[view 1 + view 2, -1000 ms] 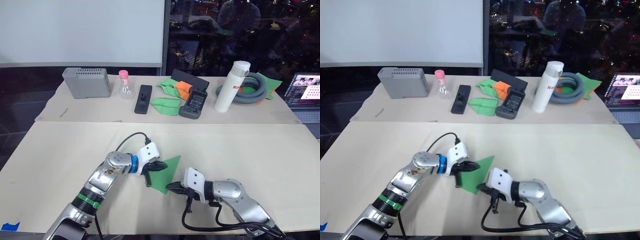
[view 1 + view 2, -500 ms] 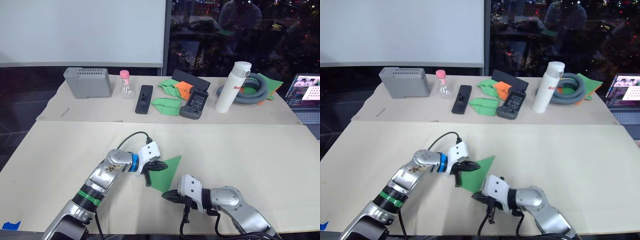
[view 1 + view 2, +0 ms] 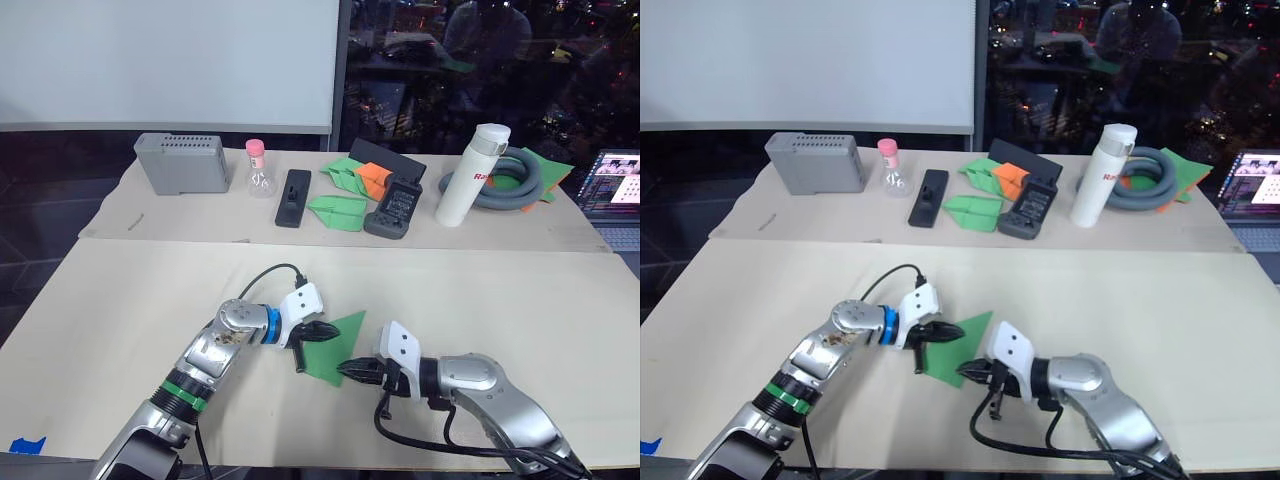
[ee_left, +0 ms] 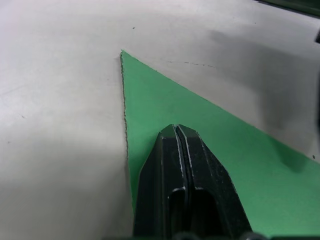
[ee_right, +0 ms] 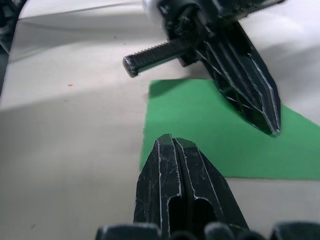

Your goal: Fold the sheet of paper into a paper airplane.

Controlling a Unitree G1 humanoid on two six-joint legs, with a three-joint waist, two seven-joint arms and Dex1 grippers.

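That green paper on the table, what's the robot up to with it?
It is folding the sheet of paper into a plane. The paper lies flat as a triangle. The left gripper, shut, presses down on it, and the right gripper, also shut, sits at its near edge.

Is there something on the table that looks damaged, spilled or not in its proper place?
Nothing stands out. The sheet of paper lies flat as a neat green triangle, with the left gripper and right gripper shut on its edges. The white bottle stands upright.
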